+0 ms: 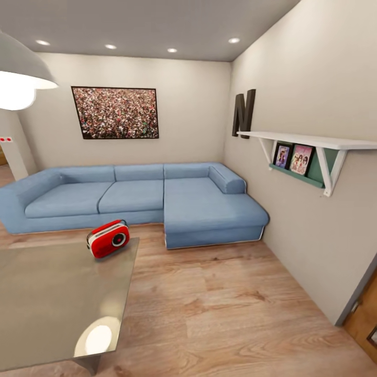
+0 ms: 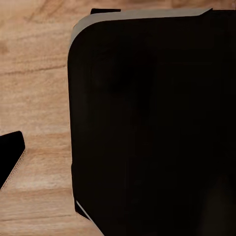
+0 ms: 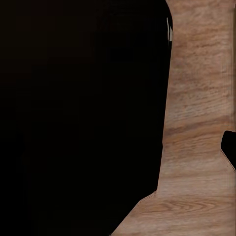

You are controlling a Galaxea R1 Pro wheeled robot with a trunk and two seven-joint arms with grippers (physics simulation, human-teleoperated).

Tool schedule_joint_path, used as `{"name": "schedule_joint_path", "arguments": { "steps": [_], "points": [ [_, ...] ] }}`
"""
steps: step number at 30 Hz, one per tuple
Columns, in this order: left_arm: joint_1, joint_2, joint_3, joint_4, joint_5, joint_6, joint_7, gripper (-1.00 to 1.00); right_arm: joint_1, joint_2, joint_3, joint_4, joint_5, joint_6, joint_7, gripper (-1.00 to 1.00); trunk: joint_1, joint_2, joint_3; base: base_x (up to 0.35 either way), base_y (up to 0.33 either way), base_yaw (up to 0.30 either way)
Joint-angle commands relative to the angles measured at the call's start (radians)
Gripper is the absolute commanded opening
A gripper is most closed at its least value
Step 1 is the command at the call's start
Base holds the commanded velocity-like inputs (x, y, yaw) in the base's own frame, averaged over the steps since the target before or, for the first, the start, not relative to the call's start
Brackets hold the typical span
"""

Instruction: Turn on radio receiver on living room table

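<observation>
While I had the head camera on the living room, this is what I logged:
radio receiver (image 1: pixel 108 239): sat upright on the table, near its far right corner, red face and round dial turned toward the camera, wire handle on top.
table (image 1: pixel 47 293): low, glossy grey-taupe top, at the lower left of my head view; bright lamp reflection near its close edge.
sofa (image 1: pixel 131 196): blue sectional against the far wall, chaise end running out along the right wall; well apart from the table, beyond it.
floor (image 1: pixel 225 309): light wood planks, between table and right wall.
lamp (image 1: pixel 21 73): white dome, lit, upper left corner.
wall picture (image 1: pixel 115 112): dark-framed, above the sofa.
shelf (image 1: pixel 314 144): white, on the right wall, with a dark letter N (image 1: pixel 244 112) standing at its far end and two small framed pictures (image 1: pixel 294 158) below.
grippers: I couldn't tell either one's opening or whether it held anything. Both wrist views gave me a large black body over wood planks, with a small dark piece at the frame edge.
</observation>
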Motion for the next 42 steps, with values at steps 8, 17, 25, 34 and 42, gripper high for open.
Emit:
{"name": "schedule_joint_path", "arguments": {
  "steps": [8,17,25,34,42],
  "points": [
    [0.000,0.000,0.000,0.000,0.010,0.000,0.000,1.00,0.000,0.000,0.000,0.000,0.000,0.000,0.001,1.00,0.000,0.000,0.000,0.321,-0.045,0.000],
    [0.000,0.001,-0.002,0.000,0.040,0.000,0.000,1.00,0.000,0.000,0.000,0.000,0.000,0.000,0.002,1.00,0.000,0.000,0.000,0.320,-0.100,0.000],
    [0.000,0.001,-0.003,0.000,0.041,0.000,0.000,1.00,0.000,0.000,0.000,0.000,0.000,0.000,0.002,1.00,0.000,0.000,0.000,0.318,-0.117,0.000],
    [0.000,0.002,-0.003,0.000,0.041,0.000,0.000,1.00,0.000,0.000,0.000,0.000,0.010,0.000,0.001,1.00,0.000,0.000,0.000,0.318,-0.117,0.000],
    [0.000,0.004,-0.003,0.000,0.095,0.008,0.000,1.00,0.000,0.000,-0.001,0.000,0.045,-0.001,-0.001,1.00,0.000,0.000,0.000,0.320,-0.043,0.000]
  ]
}}
